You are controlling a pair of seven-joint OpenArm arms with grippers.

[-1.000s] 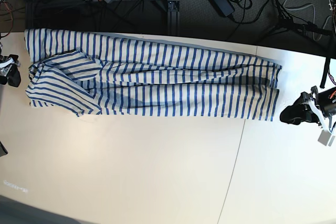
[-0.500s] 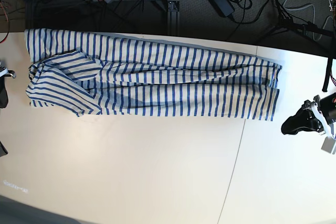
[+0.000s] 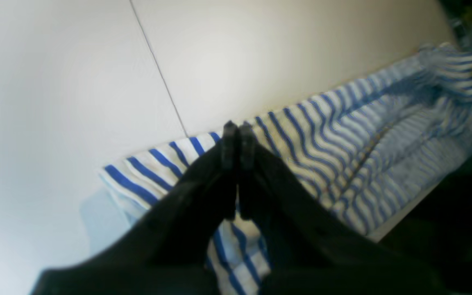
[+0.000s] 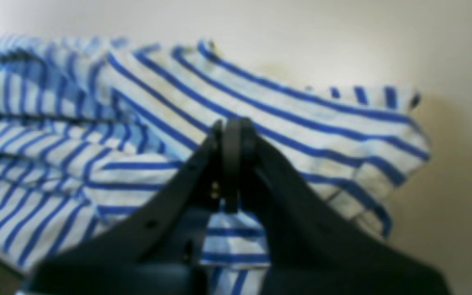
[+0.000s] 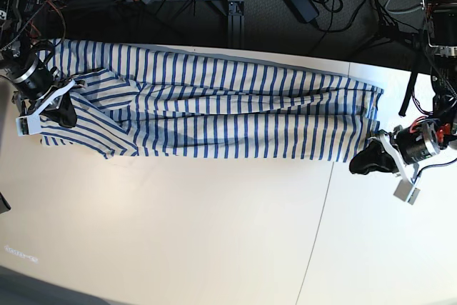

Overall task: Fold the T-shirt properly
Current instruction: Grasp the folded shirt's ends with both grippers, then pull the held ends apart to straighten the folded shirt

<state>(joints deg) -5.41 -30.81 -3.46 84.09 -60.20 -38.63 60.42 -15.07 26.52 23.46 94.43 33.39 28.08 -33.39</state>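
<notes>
Left wrist view: we see the left hand (image 3: pixel 234 135) pressed together above the T-shirt (image 3: pixel 342 135); right wrist view: the right hand (image 4: pixel 232 135) likewise; whether either pinches cloth we cannot tell; base view: T-shirt lying lengthwise along the worktop (image 5: pixel 214 233) far edge.

You're looking at two arms with matte black grippers: the left gripper (image 5: pixel 359 162) and right gripper (image 5: pixel 66 113) each taper to slim, ridged fingertips. Each wrist carries a silver ribbed collar, a white camera bracket, and red and black cables trailing behind.
</notes>
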